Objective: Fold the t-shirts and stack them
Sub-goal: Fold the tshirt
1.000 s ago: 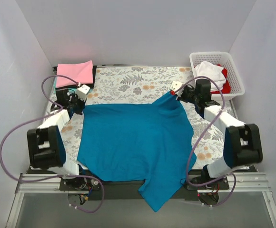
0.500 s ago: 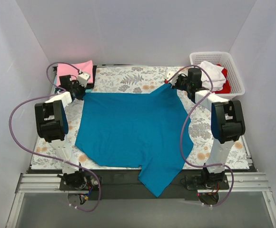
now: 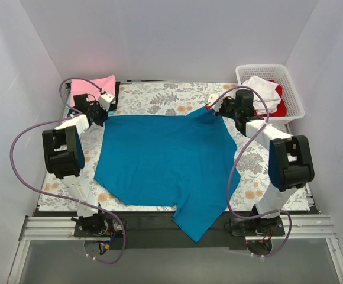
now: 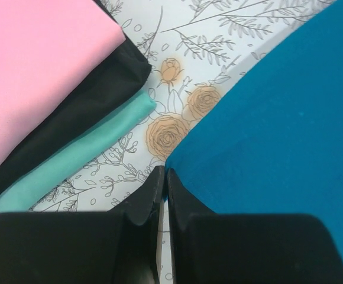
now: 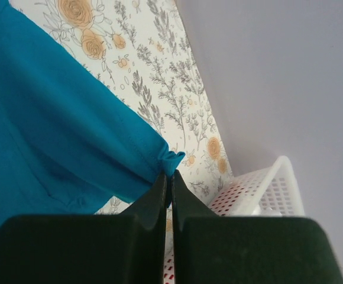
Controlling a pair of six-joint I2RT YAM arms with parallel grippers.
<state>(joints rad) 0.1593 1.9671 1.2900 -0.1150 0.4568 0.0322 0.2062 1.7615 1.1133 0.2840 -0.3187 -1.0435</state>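
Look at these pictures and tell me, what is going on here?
Two robot arms hold a teal-blue t-shirt spread on the floral table cloth. The left gripper and right gripper are each shut on one far corner. Folded pink, black and aqua shirts lie stacked far left; a white basket far right holds more.

Soft Light, Fuzzy Jaws

The top view was bright, with soft, even light from above. Shadows on the table (image 3: 159, 97) were faint. The walls (image 3: 171, 35) looked pale grey-purple. In both wrist views the black jaws sat close to the camera, dark and a bit blurry, while the blue t-shirt (image 4: 290, 118) looked sharp.
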